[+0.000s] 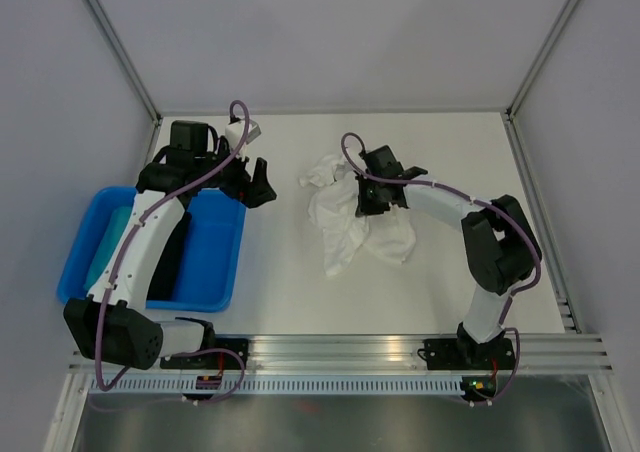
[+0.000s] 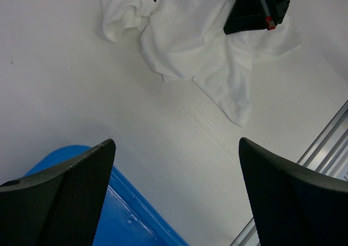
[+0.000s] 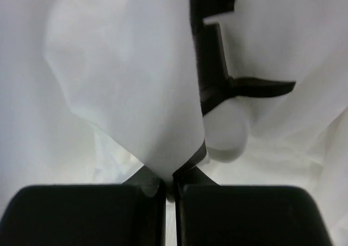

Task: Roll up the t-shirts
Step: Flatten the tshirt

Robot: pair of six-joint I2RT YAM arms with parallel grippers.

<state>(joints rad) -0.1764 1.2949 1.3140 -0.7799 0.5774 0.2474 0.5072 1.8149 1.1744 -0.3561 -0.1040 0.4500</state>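
Here, I had the right gripper (image 3: pixel 169 185) pinched shut on a fold of the crumpled white cloth t-shirt (image 1: pixel 345 227) lying on the white table (image 1: pixel 280 272), the left gripper (image 1: pixel 257 184) standing open; next, I judged, it needed spreading flat.

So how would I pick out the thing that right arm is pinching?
On the white table, right of the blue bin, a crumpled white t-shirt lies near the middle. The right gripper is shut on a fold of it. Unlike the teal cloth and dark cloth in the bin, it sprawls loose.

Bright even light, faint shadows; white t-shirt (image 3: pixel 114 77) blurred at right wrist
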